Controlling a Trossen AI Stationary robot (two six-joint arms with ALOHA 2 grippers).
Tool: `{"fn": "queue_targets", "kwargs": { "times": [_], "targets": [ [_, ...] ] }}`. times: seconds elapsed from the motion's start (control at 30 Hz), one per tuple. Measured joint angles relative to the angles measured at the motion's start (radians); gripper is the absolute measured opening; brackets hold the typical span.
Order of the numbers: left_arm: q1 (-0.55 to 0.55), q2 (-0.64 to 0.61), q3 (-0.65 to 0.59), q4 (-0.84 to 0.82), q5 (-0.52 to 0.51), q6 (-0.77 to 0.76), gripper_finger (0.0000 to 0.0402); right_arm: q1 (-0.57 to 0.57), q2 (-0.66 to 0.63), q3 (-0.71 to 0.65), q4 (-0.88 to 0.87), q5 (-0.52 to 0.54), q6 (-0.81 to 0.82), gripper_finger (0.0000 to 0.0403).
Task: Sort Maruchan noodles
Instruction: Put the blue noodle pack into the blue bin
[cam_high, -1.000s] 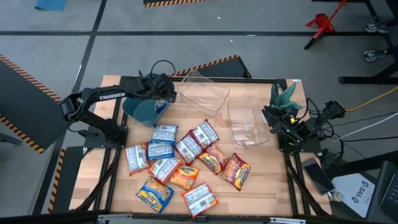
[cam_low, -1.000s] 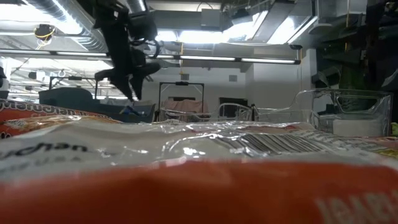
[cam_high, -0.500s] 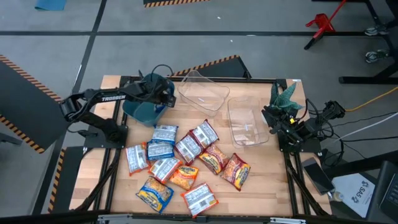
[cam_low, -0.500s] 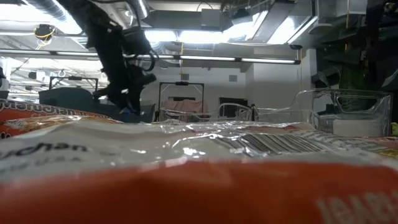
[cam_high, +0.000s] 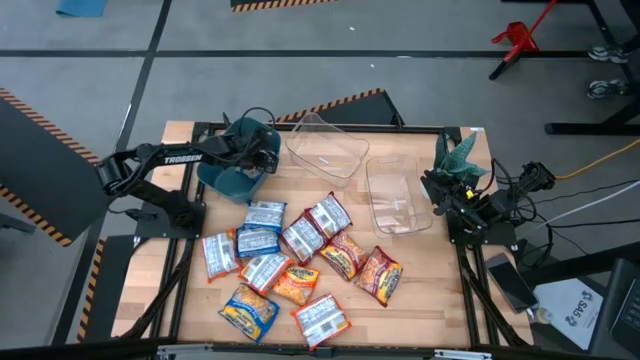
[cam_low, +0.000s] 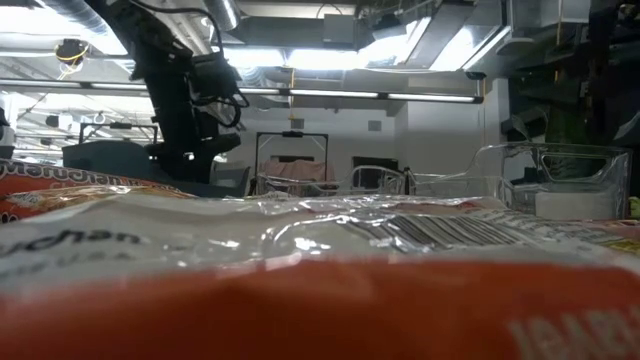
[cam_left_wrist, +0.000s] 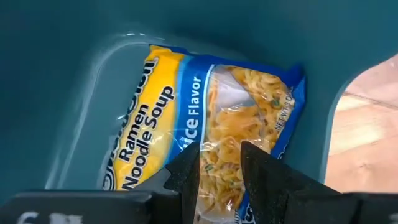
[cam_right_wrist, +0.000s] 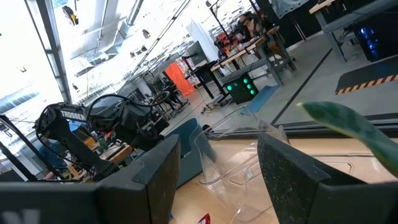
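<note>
My left gripper (cam_left_wrist: 219, 167) reaches down into the teal bin (cam_high: 230, 172) at the table's far left, shut on a blue-yellow noodle packet (cam_left_wrist: 211, 118) that lies against the bin's inner wall (cam_left_wrist: 74, 68). Several more noodle packets (cam_high: 285, 260), in blue-yellow, orange and red-white prints, lie loose on the table's middle and near part. My right gripper (cam_right_wrist: 217, 180) waits at the table's right edge, open with nothing between its fingers. My left gripper pinches the blue-yellow packet between its two fingers (cam_left_wrist: 186, 171) at the picture half of its printed face (cam_left_wrist: 219, 152), slanting down from above. The fingers hide the exact place of contact. The packet's far end (cam_left_wrist: 186, 62) rests flat against the bin's inside.
Two clear plastic containers (cam_high: 325, 148) (cam_high: 397, 195) stand at the table's far middle and right. A green plant-like thing (cam_high: 458, 155) sits at the far right corner. In the low view, packets (cam_low: 320, 260) fill the foreground.
My left gripper has sunk from above the teal bin's rim down into the bin, keeping its hold on the blue-yellow packet.
</note>
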Motion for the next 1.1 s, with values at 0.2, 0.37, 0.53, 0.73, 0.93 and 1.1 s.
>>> {"fn": "queue_targets", "kwargs": {
  "times": [0.2, 0.37, 0.53, 0.73, 0.93, 1.1],
  "targets": [
    [-0.019, -0.045, 0.095, -0.078, 0.158, 0.160, 0.0110, 0.000, 0.000, 0.000, 0.000, 0.000, 0.005, 0.0205],
    [-0.100, -0.118, 0.162, -0.101, 0.380, 0.313, 0.0110, 0.000, 0.000, 0.000, 0.000, 0.003, 0.007, 0.0205],
    [-0.266, -0.147, 0.176, -0.079, 0.571, 0.319, 0.0118, 0.000, 0.000, 0.000, -0.001, 0.003, 0.007, 0.0205],
    [-0.560, -0.129, 0.178, 0.139, 0.648, 0.277, 0.0161, 0.000, 0.000, 0.000, -0.002, 0.001, 0.007, 0.0205],
    [-0.764, -0.082, 0.178, 0.339, 0.590, 0.228, 0.0218, 0.000, 0.000, 0.000, -0.003, -0.002, 0.007, 0.0205],
    [-0.879, -0.069, 0.177, 0.202, 0.609, 0.190, 0.0246, 0.000, 0.000, 0.000, -0.003, -0.003, 0.007, 0.0205]
  ]
}}
